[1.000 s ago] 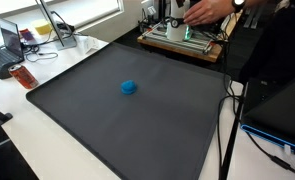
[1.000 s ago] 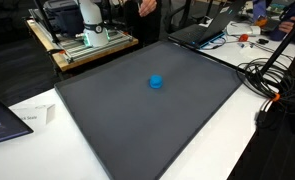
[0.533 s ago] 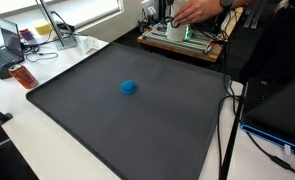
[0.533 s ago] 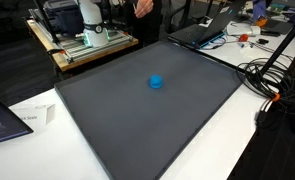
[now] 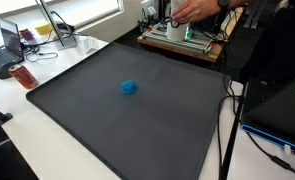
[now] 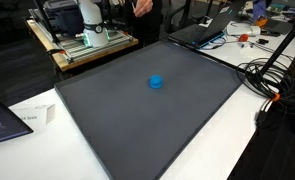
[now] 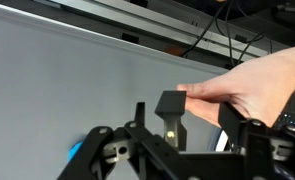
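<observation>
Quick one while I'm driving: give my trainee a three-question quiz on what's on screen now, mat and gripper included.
1. True or false: the blue object lies on the dark mat, apart from the gripper.
2. In the wrist view, what touches the gripper? A) a person's hand B) a cable C) a cup
3. How many objects lie on the mat?
Key: 1 true; 2 A; 3 one.
</observation>
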